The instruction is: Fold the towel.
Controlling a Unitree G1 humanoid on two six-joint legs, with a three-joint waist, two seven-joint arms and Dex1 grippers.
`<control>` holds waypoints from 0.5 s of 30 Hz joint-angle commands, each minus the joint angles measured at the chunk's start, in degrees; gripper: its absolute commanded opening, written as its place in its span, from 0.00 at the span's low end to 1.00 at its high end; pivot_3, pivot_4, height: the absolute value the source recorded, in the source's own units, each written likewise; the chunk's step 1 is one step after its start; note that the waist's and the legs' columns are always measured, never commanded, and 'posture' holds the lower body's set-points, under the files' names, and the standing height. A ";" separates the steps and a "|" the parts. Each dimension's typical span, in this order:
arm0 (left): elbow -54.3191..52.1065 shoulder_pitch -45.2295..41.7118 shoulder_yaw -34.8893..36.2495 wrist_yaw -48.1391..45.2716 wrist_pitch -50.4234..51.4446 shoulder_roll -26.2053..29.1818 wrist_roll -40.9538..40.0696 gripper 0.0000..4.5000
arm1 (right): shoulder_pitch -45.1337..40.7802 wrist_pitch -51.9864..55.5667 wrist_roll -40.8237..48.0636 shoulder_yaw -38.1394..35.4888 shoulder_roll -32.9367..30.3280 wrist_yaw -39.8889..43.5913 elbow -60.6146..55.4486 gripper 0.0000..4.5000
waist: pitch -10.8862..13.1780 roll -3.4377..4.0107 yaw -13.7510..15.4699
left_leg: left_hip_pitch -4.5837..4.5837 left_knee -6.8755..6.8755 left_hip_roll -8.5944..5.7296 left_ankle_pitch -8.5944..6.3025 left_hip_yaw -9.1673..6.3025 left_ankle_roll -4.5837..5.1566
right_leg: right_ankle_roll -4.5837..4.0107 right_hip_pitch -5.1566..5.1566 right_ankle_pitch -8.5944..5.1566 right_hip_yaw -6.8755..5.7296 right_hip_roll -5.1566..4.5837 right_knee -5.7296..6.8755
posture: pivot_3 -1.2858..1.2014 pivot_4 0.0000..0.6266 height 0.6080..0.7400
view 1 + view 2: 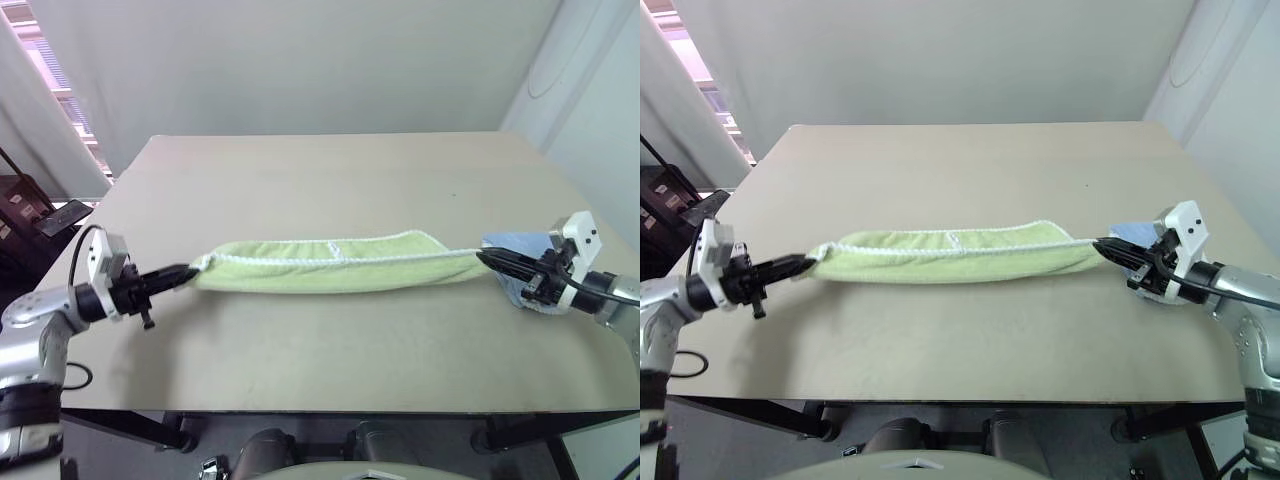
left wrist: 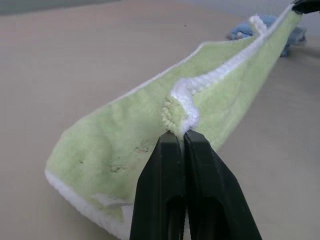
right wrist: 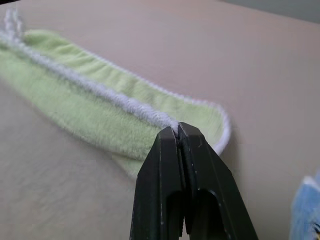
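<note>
The light green towel [image 1: 320,265] with white stitched edging is stretched taut between my two grippers, sagging onto the table [image 1: 320,180] in a long folded band. My left gripper [image 1: 190,270] is shut on the towel's left end; in the left wrist view its black fingers [image 2: 172,165] pinch the white edging of the towel [image 2: 125,135]. My right gripper [image 1: 487,257] is shut on the right end, and in the right wrist view its fingers [image 3: 172,150] clamp the white hem of the towel [image 3: 90,110].
A smaller light blue towel [image 1: 515,245] lies on the table just behind my right gripper, near the right edge. The beige table stretches away beyond the green towel. Dark furniture [image 1: 30,215] stands off the table's left side.
</note>
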 commanded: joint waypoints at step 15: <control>-11.43 17.31 10.57 2.53 4.62 5.14 -5.39 0.00 | 27.66 -2.37 8.41 -12.82 1.03 8.14 -19.33 0.00 | 0.01 -0.22 0.23 | 0.65 -0.40 0.01 -0.11 0.01 -0.13 | -0.11 0.54 -0.29 0.00 -0.05 -0.56 | 0.52 0.00 0.88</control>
